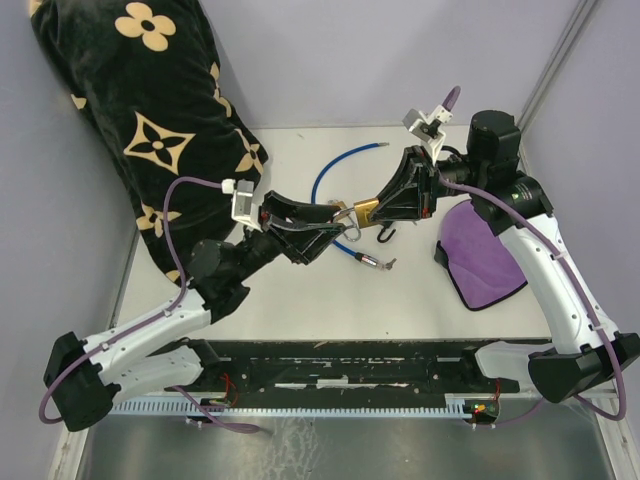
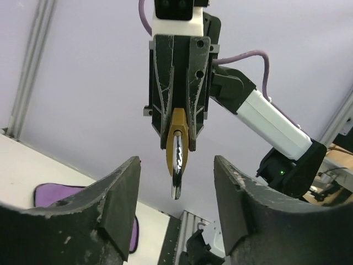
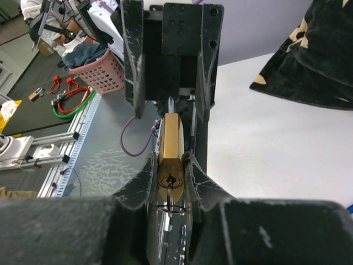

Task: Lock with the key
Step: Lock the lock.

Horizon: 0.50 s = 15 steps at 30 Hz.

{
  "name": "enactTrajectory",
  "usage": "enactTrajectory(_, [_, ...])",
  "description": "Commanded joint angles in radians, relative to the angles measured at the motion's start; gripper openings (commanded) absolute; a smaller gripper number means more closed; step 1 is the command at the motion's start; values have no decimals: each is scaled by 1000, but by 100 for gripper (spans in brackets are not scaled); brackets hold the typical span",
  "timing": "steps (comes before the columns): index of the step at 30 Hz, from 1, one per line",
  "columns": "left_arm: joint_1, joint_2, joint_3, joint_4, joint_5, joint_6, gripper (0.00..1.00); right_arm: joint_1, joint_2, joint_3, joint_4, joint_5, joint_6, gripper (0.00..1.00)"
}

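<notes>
Right gripper point(image 3: 170, 163) clamps the flat sides of a brass padlock point(image 3: 170, 135), held above the table. Left gripper point(image 2: 176, 168) faces it, fingers spread either side of the shackle point(image 2: 176, 181) without touching. The padlock looks small, dense, rigid and slick, so it is best gripped by the body with the keyhole point(image 3: 170, 180) left free. A white table point(image 1: 300, 300) lies below, and a purple cloth point(image 1: 485, 250) sits beside the right gripper.

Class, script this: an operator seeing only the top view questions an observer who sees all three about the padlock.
Operator: Is the left gripper gripping the padlock?
Observer: No. Its wrist view shows it open, with the shackle in the gap, touching neither side.
Operator: Where does the keyhole point?
Observer: The keyhole faces the right wrist camera, with the right gripper pressed on both sides of the padlock.
</notes>
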Motion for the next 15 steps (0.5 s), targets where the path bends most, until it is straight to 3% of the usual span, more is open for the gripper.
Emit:
enactTrajectory(1, [3,-92,42,-130,-28,94,66,-7,-10,19,18,-58,-31,2])
enactTrajectory(7, [11,-120,77,-317,-4,147,72,-7,-8,28,-23,-70,-71,2])
enactTrajectory(15, [23,-62,151,-365,56,118,50,-6,-8,25,-25,-68,-72,2])
